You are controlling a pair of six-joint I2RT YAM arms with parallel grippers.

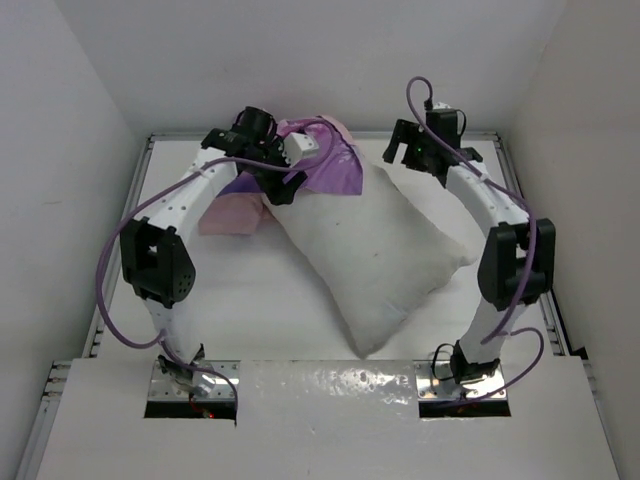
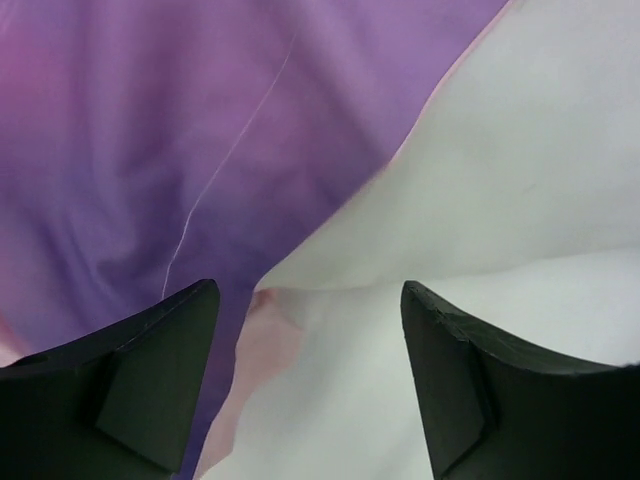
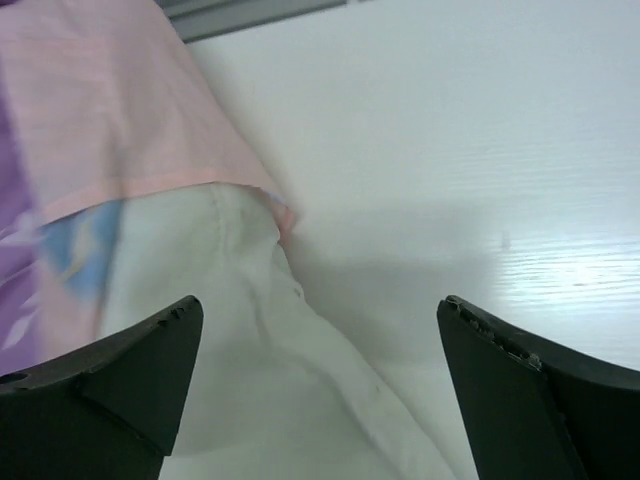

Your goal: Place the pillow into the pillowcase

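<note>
The white pillow (image 1: 375,255) lies slantwise across the table, its far end under the pink-and-purple pillowcase (image 1: 335,165). My left gripper (image 1: 292,178) is open over the pillowcase's edge at the pillow's far left corner. In the left wrist view my left gripper (image 2: 310,300) is open over the purple pillowcase cloth (image 2: 180,130) with its pink hem and the white pillow (image 2: 520,150), holding nothing. My right gripper (image 1: 395,150) is open at the pillow's far right corner. In the right wrist view my right gripper (image 3: 320,315) is open above the pillow's corner (image 3: 250,330) and the pillowcase's pink hem (image 3: 130,110).
A pale pink part of the pillowcase (image 1: 235,213) lies flat on the table left of the pillow. White walls enclose the table (image 1: 250,320) on the left, back and right. A purple cable loops off each arm.
</note>
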